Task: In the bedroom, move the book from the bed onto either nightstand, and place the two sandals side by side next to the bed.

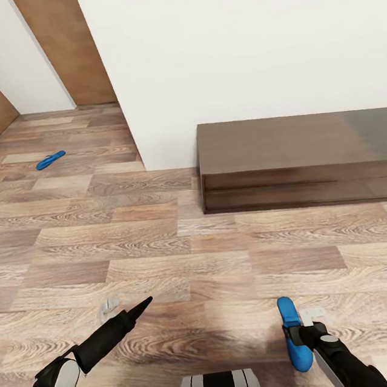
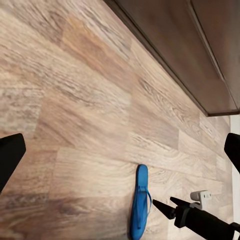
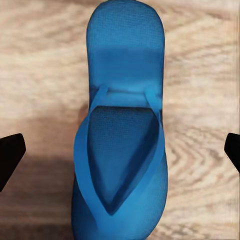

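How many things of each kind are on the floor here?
Blue sandals: 2, one near the right gripper, one far off by the wall
Dark wooden cabinets: 1
Total: 3

I've got wood-plank floor [image 1: 164,252] across the frame. One blue sandal [image 1: 50,160] lies flat on it at upper left. Long dark-brown dresser [image 1: 302,161] stands on it at right centre, against the white wall [image 1: 229,48].
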